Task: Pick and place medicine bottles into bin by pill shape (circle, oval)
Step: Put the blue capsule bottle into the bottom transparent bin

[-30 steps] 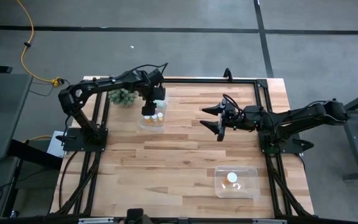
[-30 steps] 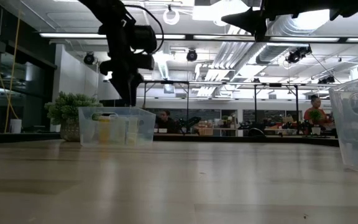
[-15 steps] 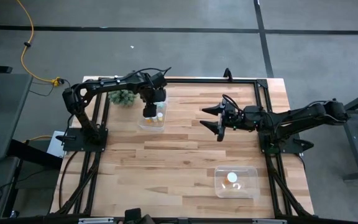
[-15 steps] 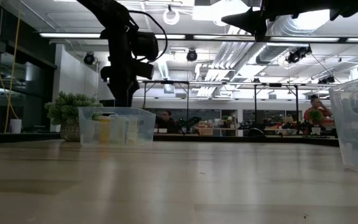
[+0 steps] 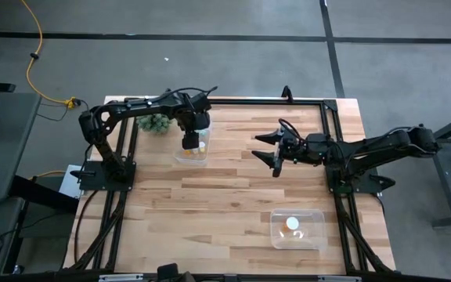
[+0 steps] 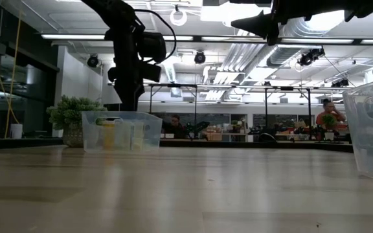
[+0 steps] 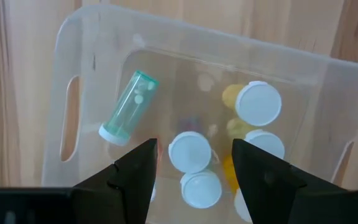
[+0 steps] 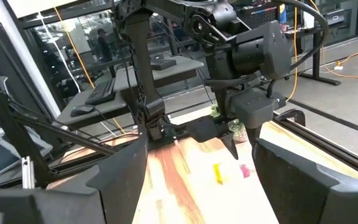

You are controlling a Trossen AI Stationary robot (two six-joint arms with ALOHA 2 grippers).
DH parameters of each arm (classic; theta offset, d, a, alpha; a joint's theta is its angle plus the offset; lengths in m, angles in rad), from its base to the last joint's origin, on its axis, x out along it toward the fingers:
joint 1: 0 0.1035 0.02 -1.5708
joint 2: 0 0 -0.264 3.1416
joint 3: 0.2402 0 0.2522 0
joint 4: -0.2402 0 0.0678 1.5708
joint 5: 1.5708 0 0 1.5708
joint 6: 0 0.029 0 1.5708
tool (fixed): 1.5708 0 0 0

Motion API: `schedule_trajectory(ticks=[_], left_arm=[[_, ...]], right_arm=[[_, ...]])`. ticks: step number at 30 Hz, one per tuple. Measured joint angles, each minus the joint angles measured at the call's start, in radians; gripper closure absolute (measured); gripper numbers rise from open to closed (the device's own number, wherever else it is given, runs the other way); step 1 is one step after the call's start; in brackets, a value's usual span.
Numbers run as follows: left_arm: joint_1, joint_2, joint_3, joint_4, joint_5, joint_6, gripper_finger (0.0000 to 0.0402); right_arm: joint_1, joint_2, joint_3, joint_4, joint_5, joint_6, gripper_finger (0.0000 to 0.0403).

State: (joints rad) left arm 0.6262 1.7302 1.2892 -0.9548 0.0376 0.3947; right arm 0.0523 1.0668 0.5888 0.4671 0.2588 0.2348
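A clear bin [image 5: 192, 149] at the table's far left holds several medicine bottles, seen in the left wrist view: white-capped upright ones [image 7: 189, 151] and a teal one lying on its side [image 7: 127, 109]. My left gripper [image 7: 192, 163] is open above this bin, its fingers pointing down on either side of a white-capped bottle, touching nothing. A second clear bin [image 5: 297, 228] near the table's front right holds one white-capped bottle [image 5: 292, 223]. My right gripper [image 5: 274, 149] is open and empty, held level above the table's middle.
A green spiky ball plant [image 5: 155, 122] stands just left of the far bin, also in the low view [image 6: 74, 115]. Black frame rails [image 5: 233, 100] run along the table's edges. Bare wood lies between the two bins.
My left gripper has kept almost still over the far bin, staying open. My right gripper has kept still.
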Motion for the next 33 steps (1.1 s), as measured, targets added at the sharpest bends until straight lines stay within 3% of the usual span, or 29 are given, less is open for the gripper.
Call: schedule_trajectory(ticks=[9,20,33], left_arm=[[0.0,0.0,0.0,0.001,0.01,-0.011,0.0199],[-0.001,0.012,0.001,0.006,-0.026,-0.003,0.0132],[-0.002,0.052,0.001,0.014,-0.026,-0.023,0.0128]], right_arm=[[0.0,0.0,0.0,0.0,0.0,-0.002,0.0121],[0.0,0.0,0.0,0.0,0.0,-0.015,0.0121],[0.0,0.0,0.0,-0.001,0.001,-0.016,0.0121]])
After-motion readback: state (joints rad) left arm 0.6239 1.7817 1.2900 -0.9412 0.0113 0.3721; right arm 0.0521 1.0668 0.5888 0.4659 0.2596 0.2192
